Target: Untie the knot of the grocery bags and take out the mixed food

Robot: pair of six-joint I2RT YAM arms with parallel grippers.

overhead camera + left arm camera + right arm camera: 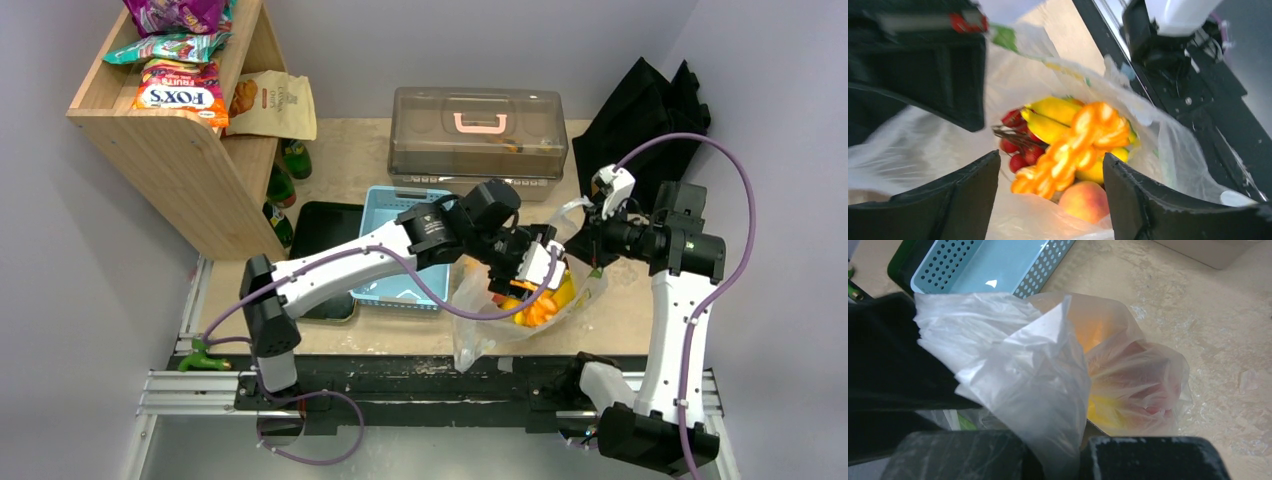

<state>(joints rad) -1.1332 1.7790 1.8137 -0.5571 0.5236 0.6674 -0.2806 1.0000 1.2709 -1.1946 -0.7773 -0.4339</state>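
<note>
At the near edge of the table (625,318), the bag (475,335), its rim pinched tight in the right gripper (1057,457), gapes over the food (1073,145), so the left gripper (1050,162), jaws apart and empty inside the mouth, should drop straight and close gently on one piece.

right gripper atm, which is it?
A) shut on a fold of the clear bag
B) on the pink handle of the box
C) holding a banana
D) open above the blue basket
A: the right wrist view shows the right gripper with its fingers closed on a sheet of the clear bag, which bunches up between them. No fruit is in the grip.
</note>
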